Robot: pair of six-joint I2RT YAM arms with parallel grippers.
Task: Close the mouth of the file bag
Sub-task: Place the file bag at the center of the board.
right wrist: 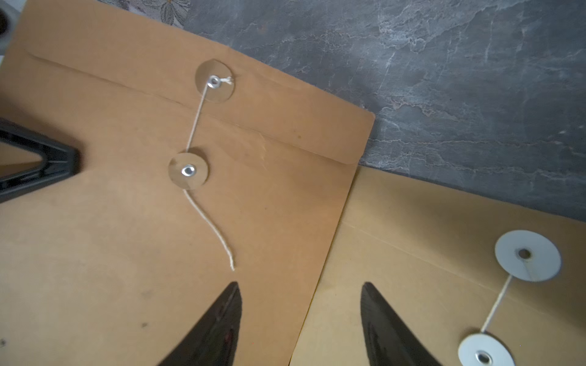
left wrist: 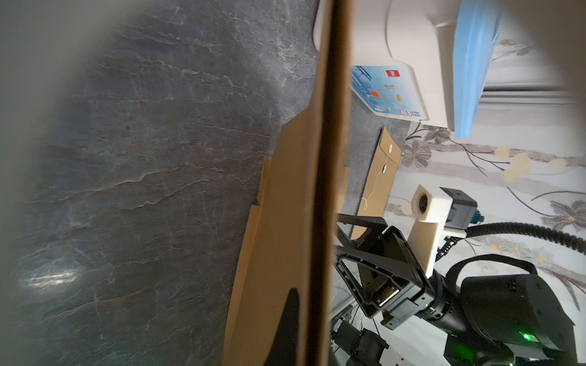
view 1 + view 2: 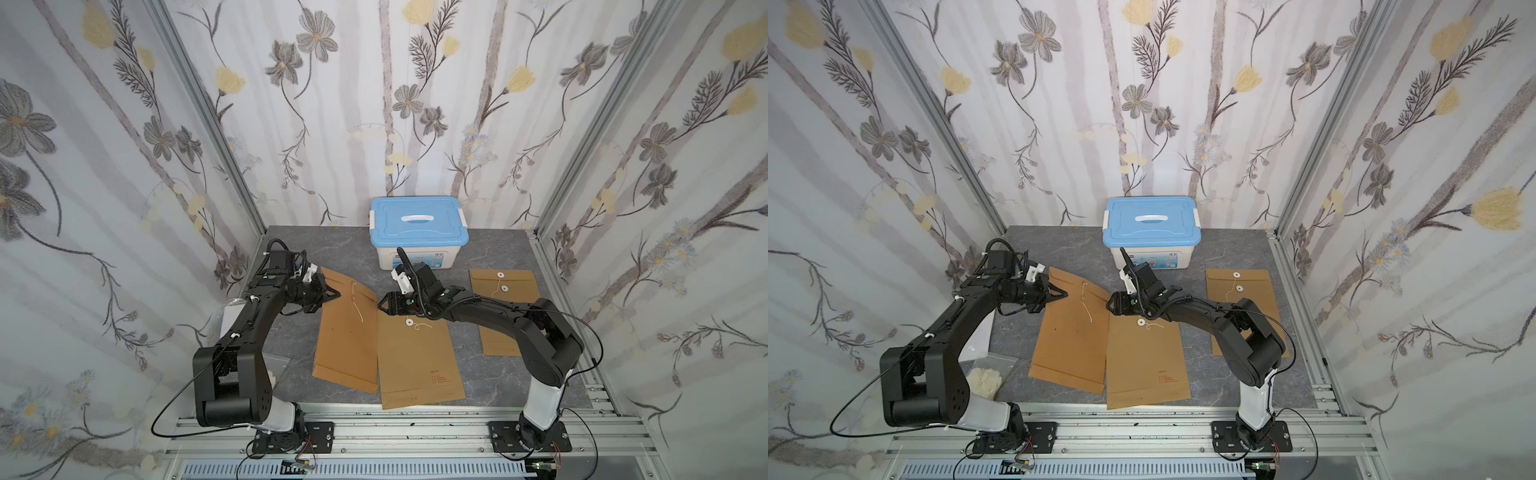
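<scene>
A brown file bag (image 3: 347,340) (image 3: 1069,340) lies on the left of the grey table, mouth toward the back. Its flap (image 1: 269,104) is folded down over the body. A white string (image 1: 206,218) runs from the flap's disc (image 1: 215,81) past the lower disc (image 1: 188,171), and its end lies loose. My left gripper (image 3: 337,295) (image 3: 1065,294) is shut on the bag's left edge near the flap. The paper shows edge-on between its jaws (image 2: 309,294). My right gripper (image 3: 379,306) (image 1: 299,285) hovers open over the bag's right edge, holding nothing.
A second file bag (image 3: 415,365) overlaps the first on its right. A third file bag (image 3: 505,291) lies partly under the right arm. A white box with a blue lid (image 3: 419,226) stands at the back. A clear pouch (image 3: 992,374) lies by the left arm's base.
</scene>
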